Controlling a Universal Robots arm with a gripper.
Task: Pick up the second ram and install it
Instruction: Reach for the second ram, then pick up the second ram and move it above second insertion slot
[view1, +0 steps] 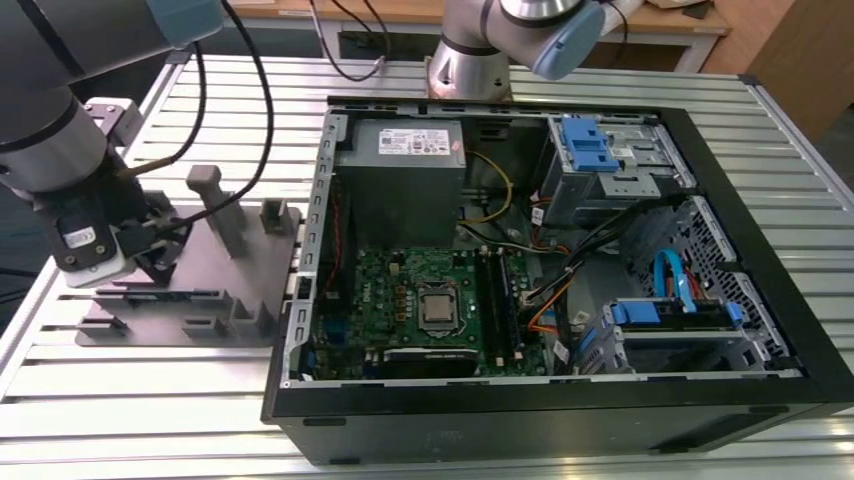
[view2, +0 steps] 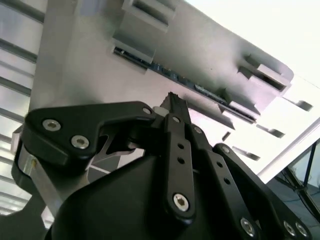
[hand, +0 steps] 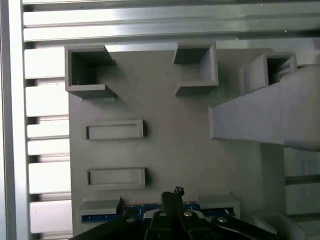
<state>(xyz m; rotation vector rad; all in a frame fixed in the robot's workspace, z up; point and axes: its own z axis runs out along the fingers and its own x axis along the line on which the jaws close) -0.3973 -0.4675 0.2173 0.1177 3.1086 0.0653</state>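
Grey tray is holding the second ram on edge in a slot along its rim.
End effector is hanging just beside it, closed narrow; whether they are touching, I cannot tell.

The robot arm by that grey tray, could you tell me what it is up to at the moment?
The arm has its gripper down at the grey tray, which sits on the slatted table beside the open computer case. In both wrist views the gripper is right at the second ram, a blue-green stick standing on edge in the tray's holders. The ram is not yet lifted out, and nothing has gone to the memory sockets inside the case.
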